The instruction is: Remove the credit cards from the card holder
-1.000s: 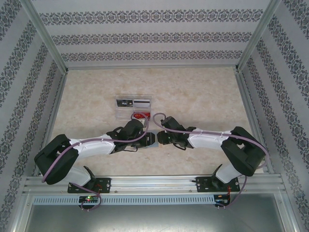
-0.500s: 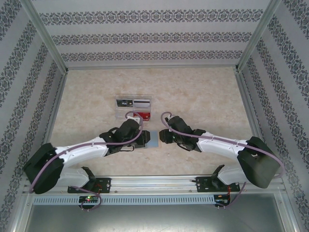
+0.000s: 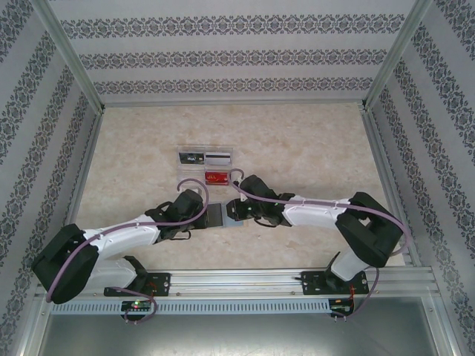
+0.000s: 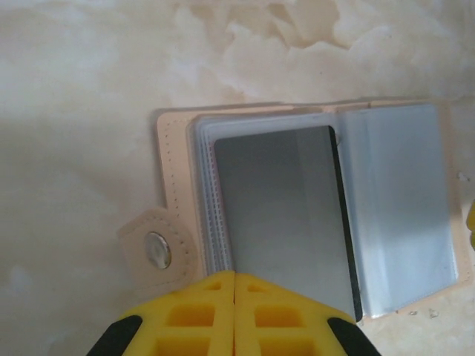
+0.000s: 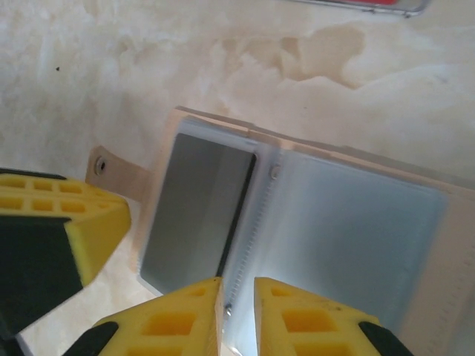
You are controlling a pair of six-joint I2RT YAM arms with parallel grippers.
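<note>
The tan card holder (image 4: 174,185) lies open on the table, with clear plastic sleeves inside and a snap tab (image 4: 156,248). A grey credit card (image 4: 282,222) lies on its left half, within the sleeve. My left gripper (image 4: 234,276) is shut, its yellow tips meeting at the card's near edge. From above, the card (image 3: 215,215) shows between the left gripper (image 3: 199,215) and the right gripper (image 3: 239,211). The right gripper (image 5: 237,285) has a narrow gap with the ribbed edge of the holder's (image 5: 453,245) sleeves in it, beside the card (image 5: 197,215).
A clear plastic tray (image 3: 206,167) with black, silver and red cards sits just behind the two grippers; its edge (image 5: 371,4) shows at the top of the right wrist view. Aluminium posts and patterned walls close in the table on three sides.
The left gripper closed and drew back to the left. The right gripper narrowed and moved left over the holder. A grey card now shows between the two grippers.
</note>
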